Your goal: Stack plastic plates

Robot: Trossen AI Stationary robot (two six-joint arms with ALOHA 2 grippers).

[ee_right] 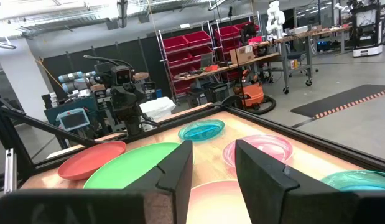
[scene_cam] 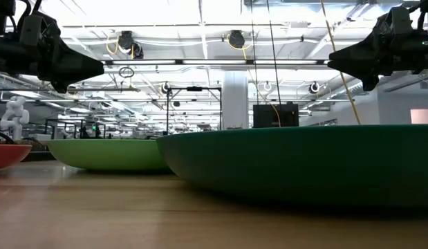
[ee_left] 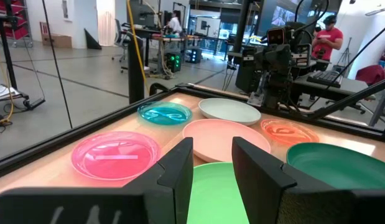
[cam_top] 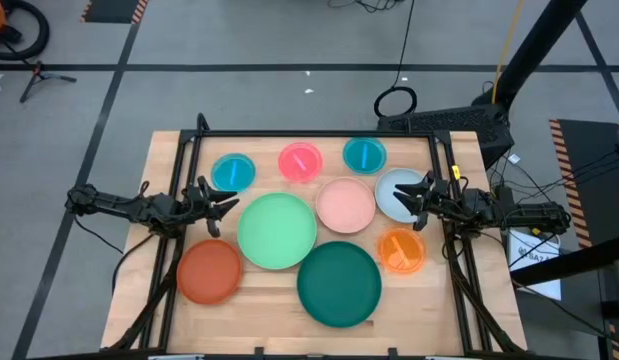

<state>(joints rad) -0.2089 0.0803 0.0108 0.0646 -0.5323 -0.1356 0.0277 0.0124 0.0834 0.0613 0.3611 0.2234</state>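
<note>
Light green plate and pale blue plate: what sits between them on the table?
The pale pink plate lies between the light green plate and the pale blue plate, as the high view shows.

Large plates [cam_top: 338,284] dark green, light green [cam_top: 277,230]; medium red-orange [cam_top: 208,271], pale pink [cam_top: 345,204], pale blue [cam_top: 394,193]; small cyan [cam_top: 233,171], hot pink [cam_top: 300,162], orange [cam_top: 401,251].

— Where is free room left on the table [cam_top: 269,310]?

— Bare wood is seen along the lower edge of the high view and at the lower right corner.

— And what blocks the middle?

— It is filled by the light green plate [cam_top: 277,231], pale pink plate [cam_top: 345,204] and dark green plate [cam_top: 338,283], closely packed.
</note>
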